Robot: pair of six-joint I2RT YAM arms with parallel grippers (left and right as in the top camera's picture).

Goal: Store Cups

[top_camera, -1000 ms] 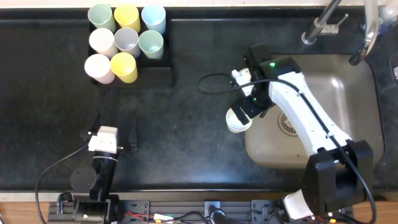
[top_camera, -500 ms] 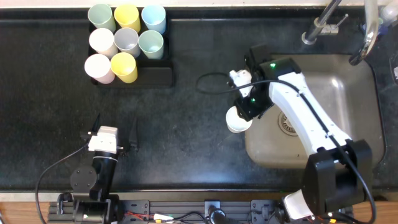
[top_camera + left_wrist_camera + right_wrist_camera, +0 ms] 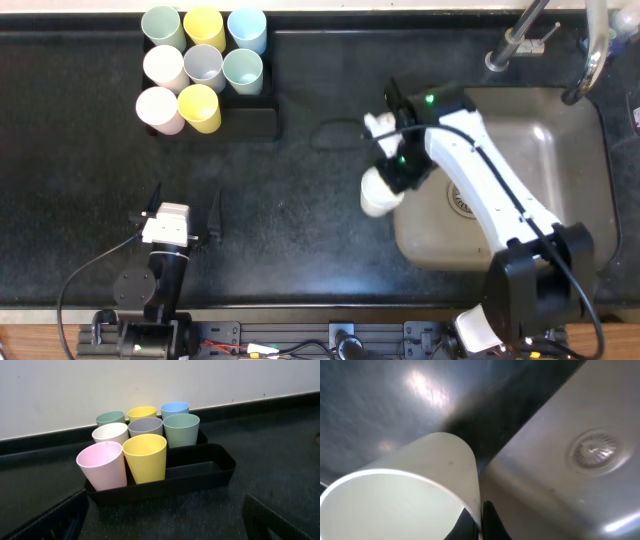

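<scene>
Eight cups [image 3: 204,65] stand upright in the black tray [image 3: 258,122] at the back left of the counter [image 3: 300,240]. They sit in rows: three at the rear, three in the middle, two at the front (pink and yellow). The front compartment beside the yellow one holds nothing.

The ninth cup [image 3: 378,193], white, is in the right claw [image 3: 397,168]. The right wrist view shows its fingers [image 3: 487,517] pinched together on the rim, one inside and one outside. The ninth cup is roughly upright, with its open mouth toward the wrist camera. It sits over the dark counter just beside the left rim of the sink [image 3: 560,130], well apart from the tray. Whether its base touches the counter: cannot tell.

The drain [image 3: 594,450] is visible in the sink basin near the cup. The tap [image 3: 515,40] is behind the sink.

The left claw [image 3: 187,210] is low at front left, near its base and facing the tray. Its fingers [image 3: 50,520] are spread wide apart with nothing between them.
</scene>
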